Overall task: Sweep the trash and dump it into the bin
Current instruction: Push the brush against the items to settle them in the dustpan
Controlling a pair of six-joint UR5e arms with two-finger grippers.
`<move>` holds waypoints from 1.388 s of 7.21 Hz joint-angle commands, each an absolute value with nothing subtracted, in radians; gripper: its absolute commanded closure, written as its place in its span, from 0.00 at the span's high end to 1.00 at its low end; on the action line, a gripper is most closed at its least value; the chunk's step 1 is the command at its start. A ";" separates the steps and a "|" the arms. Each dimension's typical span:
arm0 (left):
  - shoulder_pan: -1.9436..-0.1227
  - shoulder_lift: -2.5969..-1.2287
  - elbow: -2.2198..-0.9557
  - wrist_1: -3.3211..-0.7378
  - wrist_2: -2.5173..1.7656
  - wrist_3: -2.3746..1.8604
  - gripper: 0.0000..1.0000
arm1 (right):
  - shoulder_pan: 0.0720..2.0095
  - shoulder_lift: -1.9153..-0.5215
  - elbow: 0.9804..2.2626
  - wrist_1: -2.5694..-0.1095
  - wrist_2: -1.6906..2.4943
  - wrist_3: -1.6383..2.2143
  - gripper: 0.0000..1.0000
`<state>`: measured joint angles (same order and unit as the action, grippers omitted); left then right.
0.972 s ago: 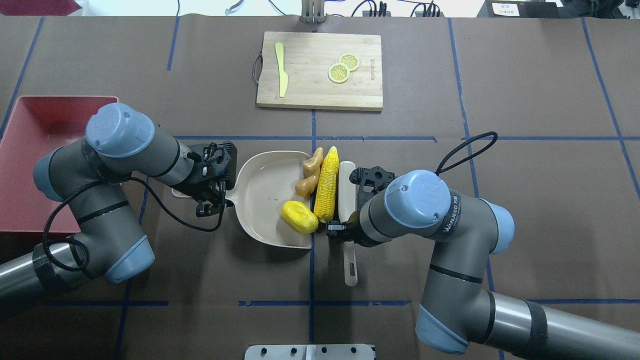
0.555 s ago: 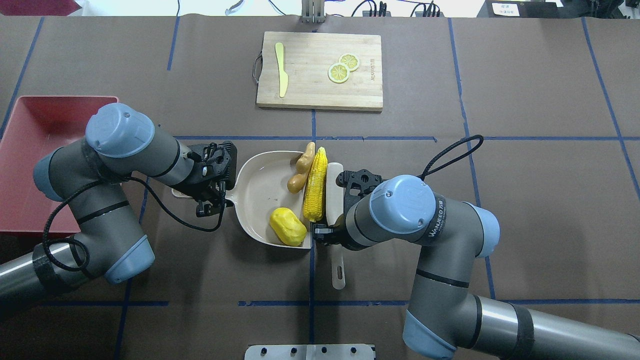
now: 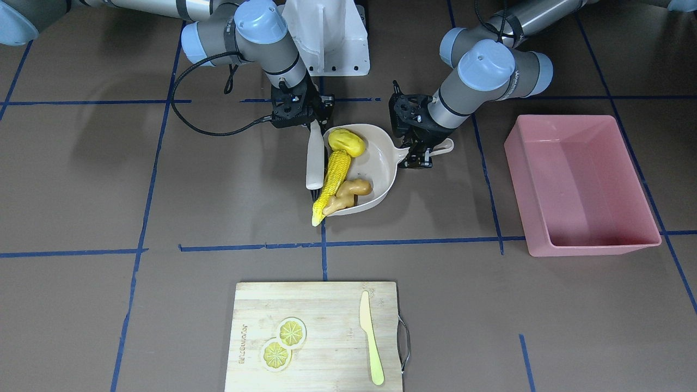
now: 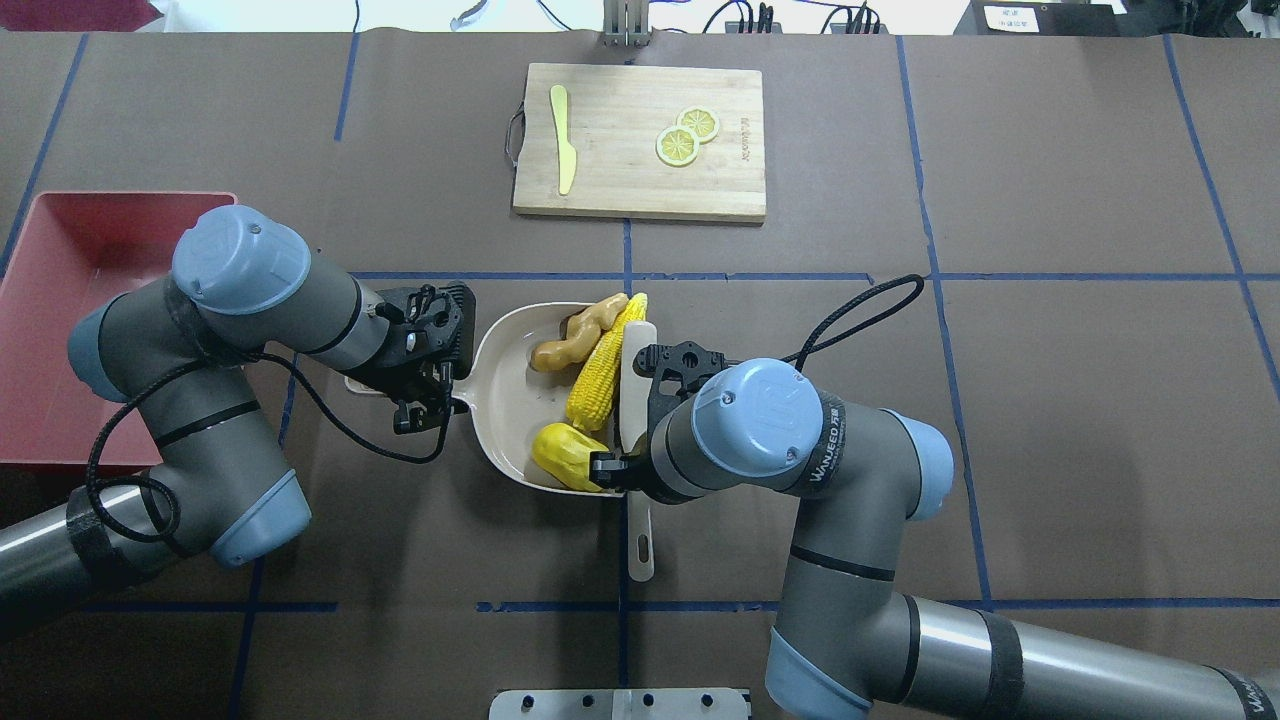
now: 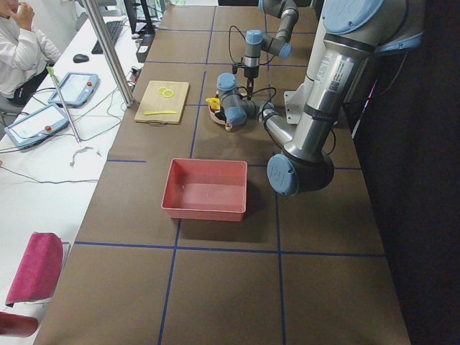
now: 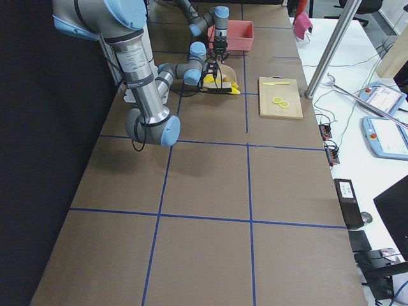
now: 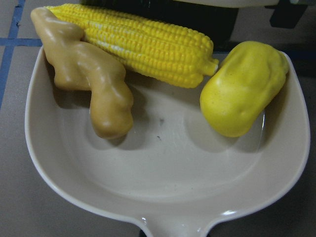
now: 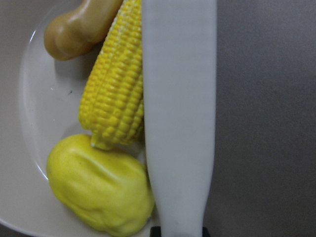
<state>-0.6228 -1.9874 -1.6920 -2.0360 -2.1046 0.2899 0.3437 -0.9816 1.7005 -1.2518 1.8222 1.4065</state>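
The corn cob, yellow lump and ginger root lie in a beige dustpan. The corn's tip sticks out past the pan's far edge. My left gripper is shut on the dustpan's handle. My right gripper is shut on a white brush, whose flat blade presses along the corn at the pan's mouth. The left wrist view shows the ginger, corn and lump inside the pan. The pink bin stands empty at the far left, behind my left arm.
A wooden cutting board lies at the far middle of the table with a pale knife and two lemon slices. Brown paper with blue tape lines covers the table. The bin sits a short way from the dustpan's handle side.
My right arm has moved left with the brush, pushing the corn, lump and ginger further into the dustpan. The ginger has turned sideways. My left arm and the dustpan have held still.
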 commanded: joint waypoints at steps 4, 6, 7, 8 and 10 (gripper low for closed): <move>-0.623 -1.988 -1.692 -2.036 -2.103 0.290 0.00 | 0.328 -0.911 1.640 -1.252 1.802 1.394 0.00; -0.623 -1.988 -1.690 -2.036 -2.103 0.290 0.00 | 0.319 -0.905 1.641 -1.252 1.802 1.396 0.00; -0.623 -1.988 -1.690 -2.036 -2.103 0.290 0.00 | 0.318 -0.904 1.644 -1.253 1.802 1.396 0.00; -0.623 -1.988 -1.690 -2.036 -2.103 0.290 0.00 | 0.318 -0.904 1.647 -1.253 1.802 1.396 0.00; -0.623 -1.987 -1.690 -2.036 -2.103 0.290 0.00 | 0.318 -0.916 1.660 -1.256 1.804 1.396 0.00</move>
<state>-0.6228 -1.9878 -1.6898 -2.0356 -2.1031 0.2899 0.3177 -0.9076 1.6517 -1.2539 1.8027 1.3959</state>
